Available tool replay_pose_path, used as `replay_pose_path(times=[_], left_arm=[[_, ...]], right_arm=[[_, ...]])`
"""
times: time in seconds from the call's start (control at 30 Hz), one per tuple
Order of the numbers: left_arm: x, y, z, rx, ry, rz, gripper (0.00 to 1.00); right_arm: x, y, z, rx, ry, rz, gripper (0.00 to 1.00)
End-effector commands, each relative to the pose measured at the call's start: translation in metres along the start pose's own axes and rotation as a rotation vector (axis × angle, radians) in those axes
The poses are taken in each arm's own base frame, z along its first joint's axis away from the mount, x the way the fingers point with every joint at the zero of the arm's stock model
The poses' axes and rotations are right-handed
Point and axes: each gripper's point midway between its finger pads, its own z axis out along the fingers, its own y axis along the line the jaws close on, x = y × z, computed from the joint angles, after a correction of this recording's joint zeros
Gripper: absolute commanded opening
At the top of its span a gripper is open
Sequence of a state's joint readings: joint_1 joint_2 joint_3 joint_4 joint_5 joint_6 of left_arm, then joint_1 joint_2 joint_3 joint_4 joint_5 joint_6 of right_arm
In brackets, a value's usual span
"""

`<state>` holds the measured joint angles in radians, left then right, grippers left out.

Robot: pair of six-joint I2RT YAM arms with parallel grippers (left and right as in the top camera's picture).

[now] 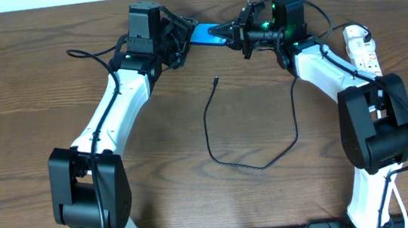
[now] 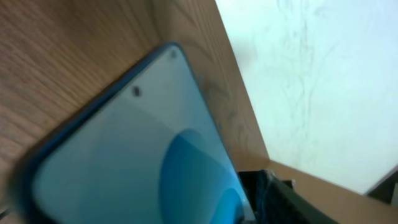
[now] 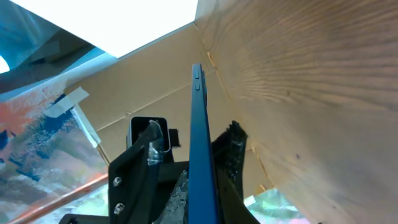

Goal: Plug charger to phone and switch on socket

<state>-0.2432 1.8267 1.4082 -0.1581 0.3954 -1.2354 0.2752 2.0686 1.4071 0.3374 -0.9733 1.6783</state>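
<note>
The phone (image 1: 207, 35), blue screen lit, is held off the table at the back centre between both grippers. My left gripper (image 1: 184, 42) is closing on its left end. In the left wrist view the screen (image 2: 124, 162) slants across the lower left of the frame, with one black finger (image 2: 283, 199) at its right edge. My right gripper (image 1: 235, 33) is shut on the right end. The right wrist view shows the phone edge-on (image 3: 199, 124) between the fingers (image 3: 202, 196). The charger cable (image 1: 207, 129) lies loose on the table, its tip (image 1: 216, 78) free. The socket (image 1: 362, 48) lies at the right edge.
The charger cable loops across the table's middle and runs up under my right arm (image 1: 320, 64) toward the socket. The table's back edge and a white wall (image 2: 323, 74) are just behind the phone. The arm bases stand at the front left and front right.
</note>
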Motion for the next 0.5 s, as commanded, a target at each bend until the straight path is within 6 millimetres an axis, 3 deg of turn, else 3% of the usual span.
replay_pose_path(times=[0.0, 0.47], left_arm=[[0.001, -0.012, -0.009, 0.034, 0.002, -0.032, 0.57], [-0.01, -0.009, -0.009, 0.023, -0.057, -0.155, 0.41]], right_arm=[[0.02, 0.004, 0.008, 0.003, 0.068, 0.046, 0.01], [0.03, 0.016, 0.013, -0.033, 0.099, 0.084, 0.01]])
